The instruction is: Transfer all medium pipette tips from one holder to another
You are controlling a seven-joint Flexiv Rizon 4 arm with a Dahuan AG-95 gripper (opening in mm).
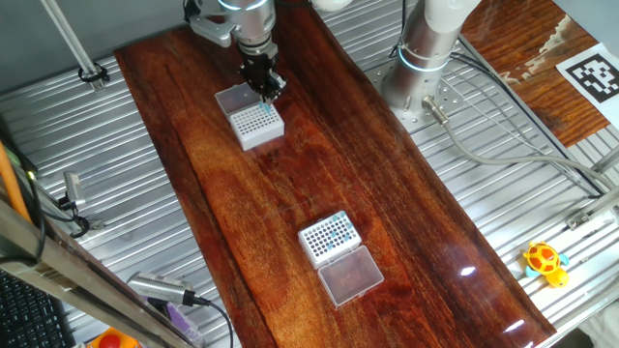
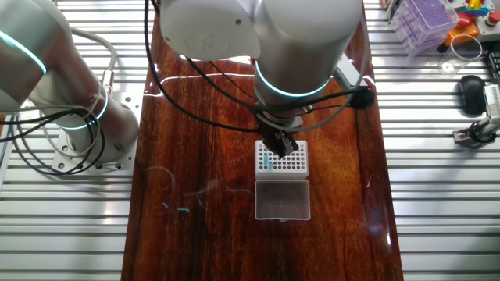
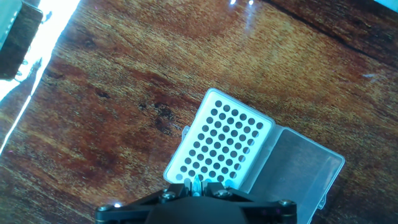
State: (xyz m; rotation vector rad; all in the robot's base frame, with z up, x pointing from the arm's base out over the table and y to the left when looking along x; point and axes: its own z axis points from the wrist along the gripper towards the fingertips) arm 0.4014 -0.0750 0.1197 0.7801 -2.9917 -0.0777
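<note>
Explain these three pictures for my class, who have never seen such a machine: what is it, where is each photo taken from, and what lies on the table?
It is one robot arm with a two-finger gripper. Two pictures come from fixed cameras on different sides of the wooden table; the third looks along the fingers. Under the gripper stands a white holder full of holes, its clear lid open. A few small blue pipette tips stand in it. A second holder nearer the camera holds more blue tips. A blue tip seems pinched between the fingertips, though only its end shows.
</note>
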